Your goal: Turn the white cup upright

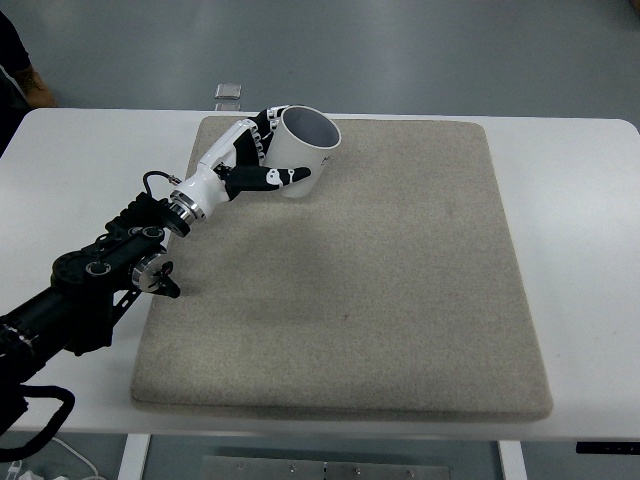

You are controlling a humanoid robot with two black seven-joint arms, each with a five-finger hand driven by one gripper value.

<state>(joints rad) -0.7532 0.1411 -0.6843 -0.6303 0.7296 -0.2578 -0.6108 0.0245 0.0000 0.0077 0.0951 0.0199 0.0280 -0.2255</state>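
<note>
Black arm links (90,275) enter from the lower left and end in one left hand (245,165), white with black joints. Its fingers wrap one white cup (302,150), mouth tilted up, at the far left part of one beige mat (380,300) on one white table (570,200).

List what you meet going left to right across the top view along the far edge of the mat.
Bare white table → left hand → white cup in its grasp → open stretch of beige mat → table again.
</note>
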